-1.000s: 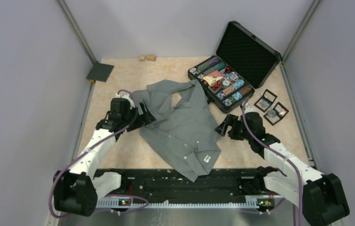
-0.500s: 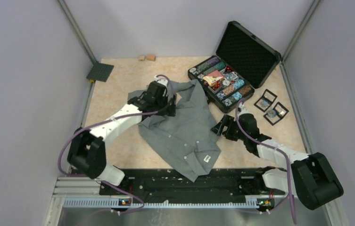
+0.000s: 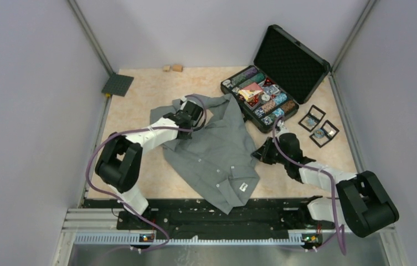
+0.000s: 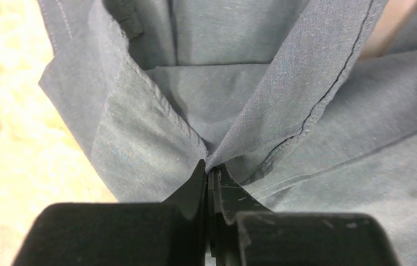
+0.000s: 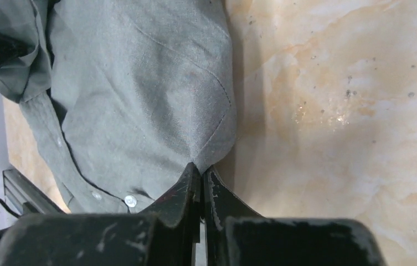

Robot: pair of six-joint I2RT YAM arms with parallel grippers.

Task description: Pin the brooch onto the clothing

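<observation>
left pincer (image 4: 210, 169): pressed together on a raised fold of the shirt (image 3: 217, 155), at its far left part; two layers of grey cloth run up out of the tips in a tent.
right pincer (image 5: 199, 172): pressed together on the shirt's right edge, low against the table (image 3: 139, 100), where a rounded corner of cloth meets bare surface.
why held so: with one grip on each side, my reading is that the arms are spreading or shifting the cloth to get a flat patch for pinning; both are taken up with cloth, so neither is free for a pin.
shirt's place: middle of the table, lying aslant and rumpled, its white neck label (image 3: 243, 187) toward the near edge, a row of pale buttons (image 5: 131, 200) down the front.
brooch: I cannot pick it out in any view; neither pincer holds it.
around: an open black case (image 3: 292, 61) of coloured chips (image 3: 267, 102) stands just beyond the shirt's far right corner, two small framed boxes (image 3: 318, 126) lie to the right of it, a dark square plate (image 3: 117, 85) sits in the far left corner, and two little wooden blocks (image 3: 173, 68) sit by the back wall.
in the way: the case sits close to the shirt's far corner, so spreading the cloth that way has little room; the folds under the left grip cover part of the front.
</observation>
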